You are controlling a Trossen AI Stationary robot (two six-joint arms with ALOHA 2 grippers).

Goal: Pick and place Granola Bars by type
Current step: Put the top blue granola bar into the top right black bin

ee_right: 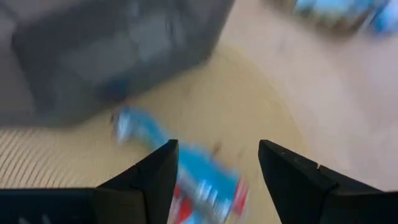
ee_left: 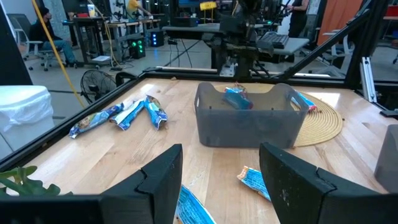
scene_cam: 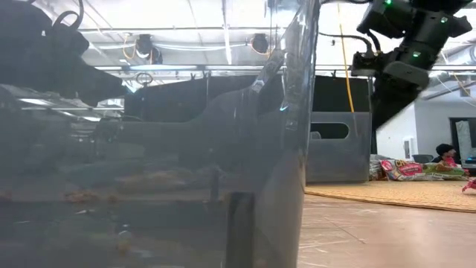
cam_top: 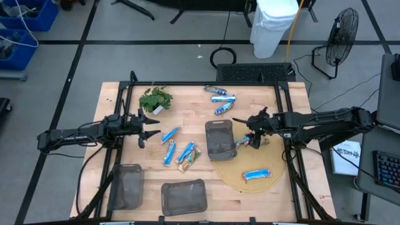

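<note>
Seen from above, a wooden table (cam_top: 262, 194) ringed by a dark frame. At far left, the left arm reaching in level, its left gripper (cam_top: 145, 128) hovering with fingers spread and holding nothing, just below a green plant sprig (cam_top: 155, 99) near the back edge. To its right, a loose cluster of granola bars (cam_top: 180, 152) lying flat on the wood: blue-and-white ones, plus one brown-green bar (cam_top: 190, 160) at the cluster's right end. Along the front edge, two dark plastic trays (cam_top: 184, 197) side by side, left of centre. Toward the back, centre, three more blue bars (cam_top: 221, 97) grouped together. In the middle, a third dark tray (cam_top: 220, 139), resting partly on a round woven mat (cam_top: 250, 164). Just right of that tray, a blue-and-red bar (ee_right: 186, 180) lying on the mat directly under the right gripper (cam_top: 257, 132), whose fingers stand wide apart on either side of it; contact between fingers and wrapper cannot be made out. Farther forward on the mat, a single blue bar (cam_top: 257, 174) lying apart. At far right, the right arm stretching in from the table's edge.
</note>
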